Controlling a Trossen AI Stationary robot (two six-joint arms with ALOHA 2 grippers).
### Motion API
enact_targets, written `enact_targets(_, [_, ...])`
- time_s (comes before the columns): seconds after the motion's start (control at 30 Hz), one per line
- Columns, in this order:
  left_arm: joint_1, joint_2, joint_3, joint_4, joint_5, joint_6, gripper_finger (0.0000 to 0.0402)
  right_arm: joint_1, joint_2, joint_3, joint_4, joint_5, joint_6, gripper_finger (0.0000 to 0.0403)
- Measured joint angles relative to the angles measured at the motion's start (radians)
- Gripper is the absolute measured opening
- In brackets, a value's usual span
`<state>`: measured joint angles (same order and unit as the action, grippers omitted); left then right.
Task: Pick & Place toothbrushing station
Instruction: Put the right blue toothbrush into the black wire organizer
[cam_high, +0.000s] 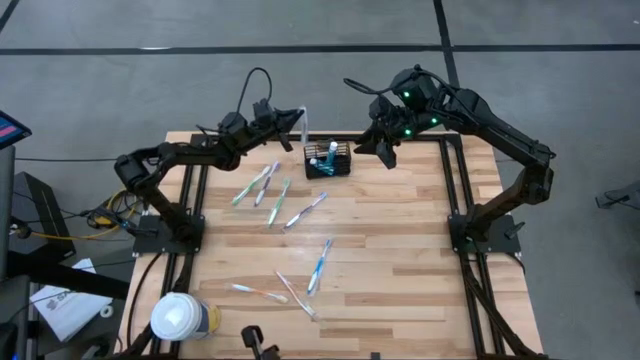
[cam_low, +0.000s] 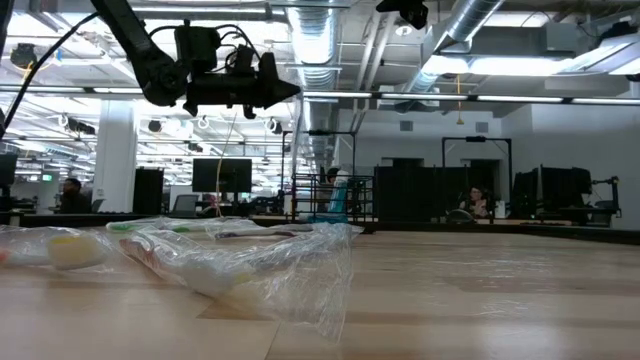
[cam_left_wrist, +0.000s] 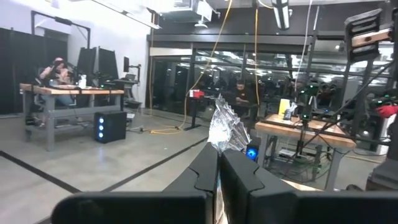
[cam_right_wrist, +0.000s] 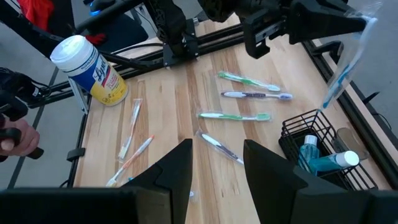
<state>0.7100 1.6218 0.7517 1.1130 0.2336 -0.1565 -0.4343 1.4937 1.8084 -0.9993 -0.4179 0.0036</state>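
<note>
High view shows the wire-mesh basket (cam_high: 329, 159) at the surface's far edge, the left gripper (cam_high: 297, 117) pinching a wrapped toothbrush (cam_high: 303, 128) beside it, the right gripper (cam_high: 385, 152) partly open nearby.

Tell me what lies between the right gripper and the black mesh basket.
Nothing: in the high view, only bare table separates the open right gripper from the basket. The left gripper, holding a wrapped toothbrush, is on the basket's other side.
</note>
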Motion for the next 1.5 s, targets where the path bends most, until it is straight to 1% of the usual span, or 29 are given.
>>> enact_targets(0.13, [0.001, 0.000, 0.000, 0.005, 0.009, -0.003, 0.0000, 0.000, 0.000, 0.000, 0.000, 0.000, 0.000, 0.0133])
enact_targets(0.33, [-0.034, 0.000, 0.000, 0.046, 0.009, -0.027, 0.0000, 0.000, 0.000, 0.000, 0.009, 0.000, 0.005, 0.0133])
enact_targets(0.47, [-0.054, 0.002, 0.000, 0.044, 0.009, -0.027, 0.0000, 0.000, 0.000, 0.000, 0.013, 0.000, 0.013, 0.0133])
enact_targets(0.8, [-0.050, 0.085, 0.001, 0.043, 0.009, 0.011, 0.0000, 0.002, 0.000, 0.000, 0.013, 0.000, 0.016, 0.0133])
enact_targets(1.0, [-0.046, 0.125, 0.001, 0.058, 0.045, 0.018, 0.0000, 0.002, 0.000, 0.000, 0.013, 0.000, 0.016, 0.0133])
enact_targets(1.2, [-0.046, 0.166, 0.001, 0.067, 0.061, 0.022, 0.0000, 0.002, 0.000, 0.000, 0.013, 0.000, 0.015, 0.0133])
enact_targets(1.5, [-0.041, 0.193, 0.001, 0.080, 0.063, 0.041, 0.0000, 0.002, 0.000, 0.000, 0.012, 0.000, 0.014, 0.0133])
